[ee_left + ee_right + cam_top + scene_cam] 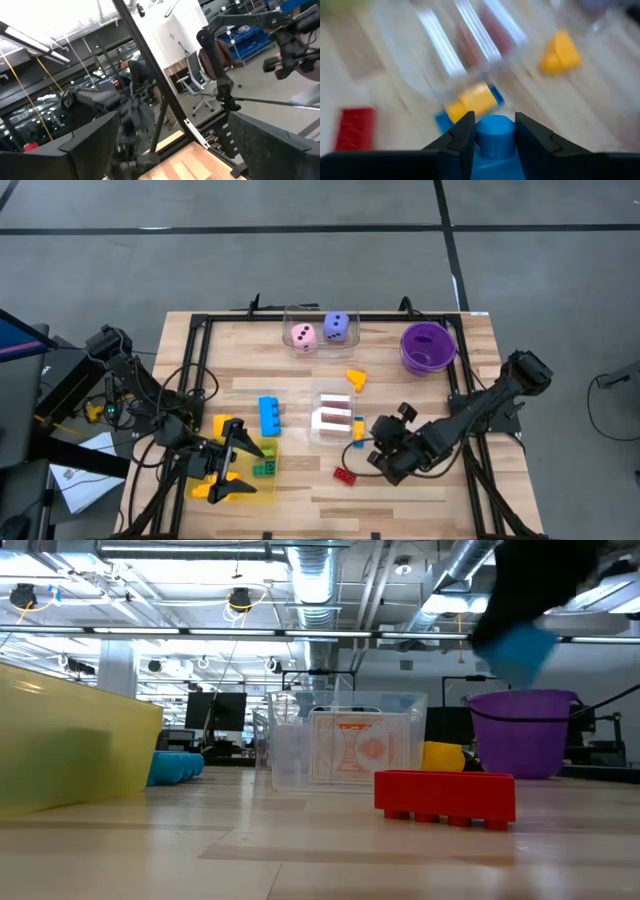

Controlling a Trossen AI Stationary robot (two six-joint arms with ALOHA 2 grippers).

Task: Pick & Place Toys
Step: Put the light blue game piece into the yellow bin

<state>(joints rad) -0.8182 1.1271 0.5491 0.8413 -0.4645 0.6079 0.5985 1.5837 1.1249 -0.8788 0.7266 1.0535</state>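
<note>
My right gripper (383, 452) is shut on a blue brick (494, 140) above the table, to the right of the red brick (346, 475) and the clear box with cards (336, 417). The low view shows the blue brick (520, 650) raised high. My left gripper (232, 465) is open and empty over the yellow translucent tray (250, 485), which holds a green brick (264, 469). A blue brick (269, 415), a yellow shape (356, 378) and a small yellow-and-blue brick (358, 428) lie on the table. A pink die (304, 336) and a purple die (337, 327) sit in a clear box. My right gripper pinches the blue brick between its two fingers (462, 135), one on each side of its rounded top stud (494, 131). The brick is lifted clear of the table, as the low view shows. The rest of the brick is hidden behind the fingers.
A purple round bowl (428, 345) stands at the far right of the table. The clear box with the dice (320, 332) stands at the far edge. A small yellow piece (221, 424) lies by the tray. Bare wood lies along the near right.
</note>
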